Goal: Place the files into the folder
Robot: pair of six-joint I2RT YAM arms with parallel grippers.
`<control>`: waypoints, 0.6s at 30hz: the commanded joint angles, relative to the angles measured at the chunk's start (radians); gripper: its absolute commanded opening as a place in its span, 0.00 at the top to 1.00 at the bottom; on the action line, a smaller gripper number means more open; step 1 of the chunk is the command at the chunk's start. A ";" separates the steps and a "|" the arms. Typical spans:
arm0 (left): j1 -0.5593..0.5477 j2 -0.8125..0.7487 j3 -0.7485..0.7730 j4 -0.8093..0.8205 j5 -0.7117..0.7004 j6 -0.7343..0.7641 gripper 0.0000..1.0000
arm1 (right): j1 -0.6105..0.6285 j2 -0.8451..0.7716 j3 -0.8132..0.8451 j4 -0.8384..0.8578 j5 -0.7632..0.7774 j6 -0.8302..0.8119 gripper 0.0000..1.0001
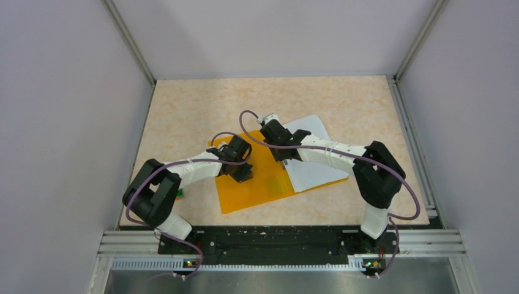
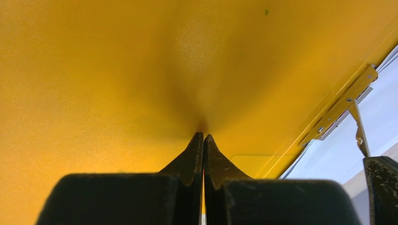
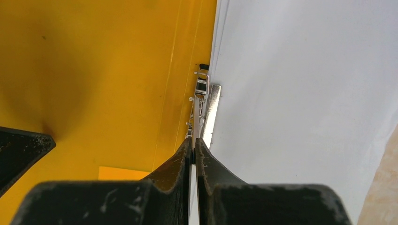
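The left claw [image 2: 203,136] is pressed together, its tips dimpling the orange folder [image 2: 117,70], which lies flat on the worktop [image 1: 183,110] beneath it. The right claw [image 3: 193,140] is likewise closed, at the folder's metal clip [image 3: 202,101], with the white files [image 3: 305,84] just to its right. The sheets look thin, floppy and slick, so I'd pinch an edge.

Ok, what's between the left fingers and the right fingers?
Just bare folder between the left fingers and right fingers; the top view shows it, the right wrist view too.
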 commanded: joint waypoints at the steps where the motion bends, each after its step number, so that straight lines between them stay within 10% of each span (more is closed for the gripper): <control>1: -0.004 0.088 -0.056 -0.106 -0.049 -0.004 1.00 | 0.009 -0.060 -0.046 0.008 -0.026 0.031 0.95; 18: -0.003 0.116 -0.001 -0.177 -0.114 0.009 1.00 | 0.002 -0.085 -0.011 -0.020 -0.036 0.004 0.83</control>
